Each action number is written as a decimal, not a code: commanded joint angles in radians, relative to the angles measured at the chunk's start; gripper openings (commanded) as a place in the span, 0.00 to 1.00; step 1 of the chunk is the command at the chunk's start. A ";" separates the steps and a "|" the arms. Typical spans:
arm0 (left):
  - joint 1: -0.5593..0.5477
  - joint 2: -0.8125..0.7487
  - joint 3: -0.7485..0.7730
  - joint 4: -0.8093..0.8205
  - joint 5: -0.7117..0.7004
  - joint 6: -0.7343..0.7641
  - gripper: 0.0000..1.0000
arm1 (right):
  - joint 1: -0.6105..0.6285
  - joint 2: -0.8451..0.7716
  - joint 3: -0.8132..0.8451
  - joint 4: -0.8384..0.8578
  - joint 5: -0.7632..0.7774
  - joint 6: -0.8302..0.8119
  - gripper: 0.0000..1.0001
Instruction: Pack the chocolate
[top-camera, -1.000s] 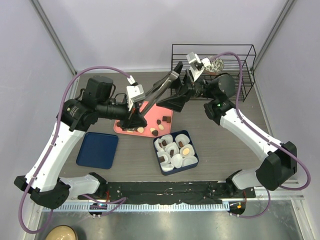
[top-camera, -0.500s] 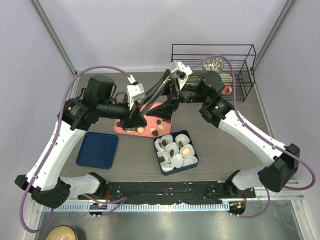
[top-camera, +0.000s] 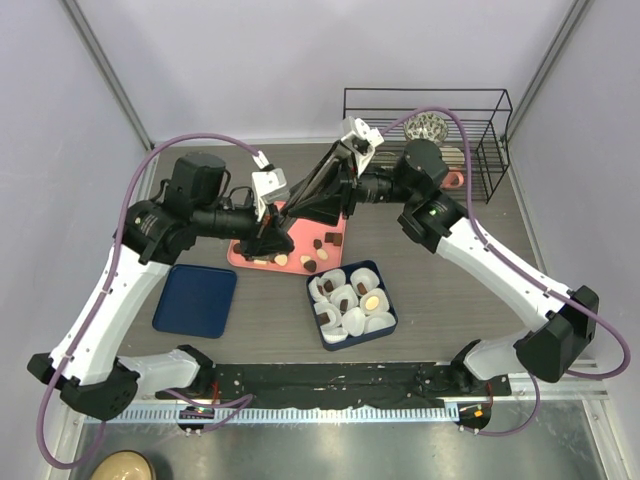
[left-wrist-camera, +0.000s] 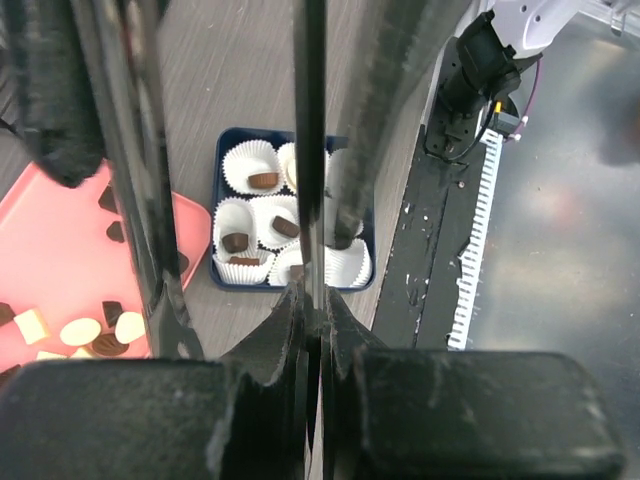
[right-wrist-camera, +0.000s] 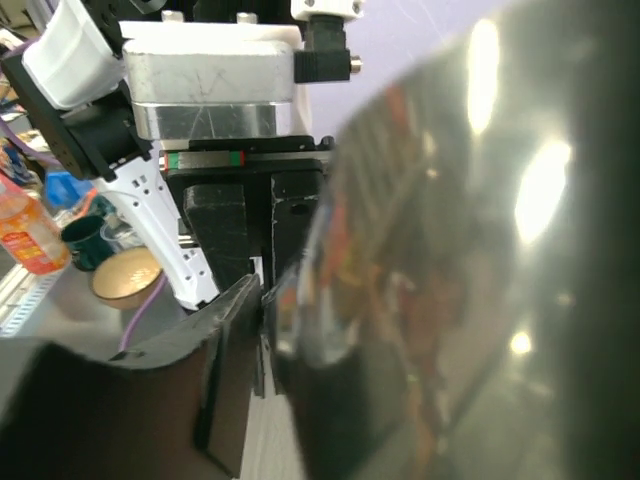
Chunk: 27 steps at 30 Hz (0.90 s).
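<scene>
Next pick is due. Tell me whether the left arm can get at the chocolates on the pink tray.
Probably yes: the left gripper hangs over the pink tray, chocolates near it. But it is shut on black tongs, with the right gripper at their far end.

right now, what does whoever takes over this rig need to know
Grippers: left gripper has its jaws shut on a long metal tool; right gripper is close by it, jaws unclear.
Things: chocolate pieces lie on the pink tray; a few sit in paper cups in the blue box.
Done: a few cups filled.
Left: the tray's pieces go into the empty cups.
</scene>
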 joint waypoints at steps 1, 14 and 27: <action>0.008 -0.019 -0.013 0.018 -0.010 0.004 0.00 | 0.011 -0.019 -0.015 0.153 0.019 0.042 0.44; 0.008 -0.079 -0.009 -0.113 -0.235 0.149 0.51 | 0.016 -0.122 -0.090 0.102 0.147 -0.062 0.14; 0.037 -0.177 -0.191 -0.076 -0.559 0.183 1.00 | 0.014 -0.223 0.001 -0.238 0.405 -0.421 0.04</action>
